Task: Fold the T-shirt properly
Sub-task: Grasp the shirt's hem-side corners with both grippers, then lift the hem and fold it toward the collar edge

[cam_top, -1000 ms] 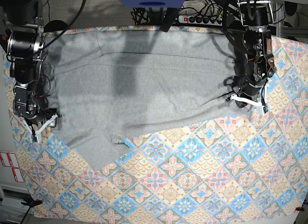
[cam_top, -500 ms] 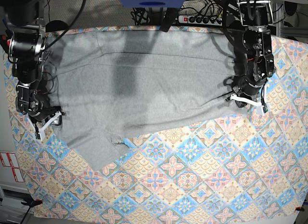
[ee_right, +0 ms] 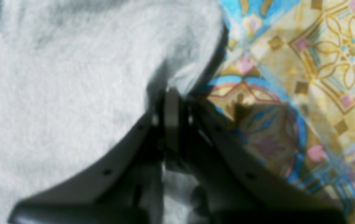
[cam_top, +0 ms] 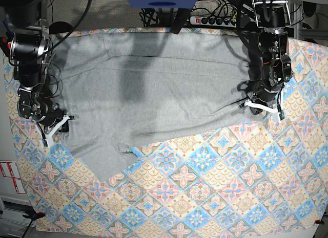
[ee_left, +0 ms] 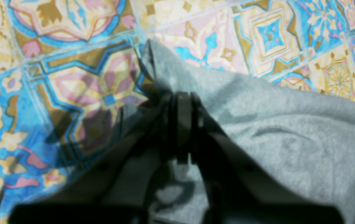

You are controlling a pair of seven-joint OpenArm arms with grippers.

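Grey T-shirt (cam_top: 154, 89), spread flat, plain side up

Grey T-shirt (ee_right: 56, 93) fills the left and upper part of the right wrist view, fabric fuzzy and softly out of focus. Edge of the cloth runs down from the top centre to the right gripper (ee_right: 172, 107). Jaws pressed together, a raised fold of the shirt edge pinched between the tips. Dark gripper fingers (ee_right: 127, 149) spread downward to both lower corners. Patterned tablecloth (ee_right: 320, 77) to the right, tiles in yellow, blue and pink, lying bare beside the shirt edge. Gripper shadow cast on the cloth just right of the tips.
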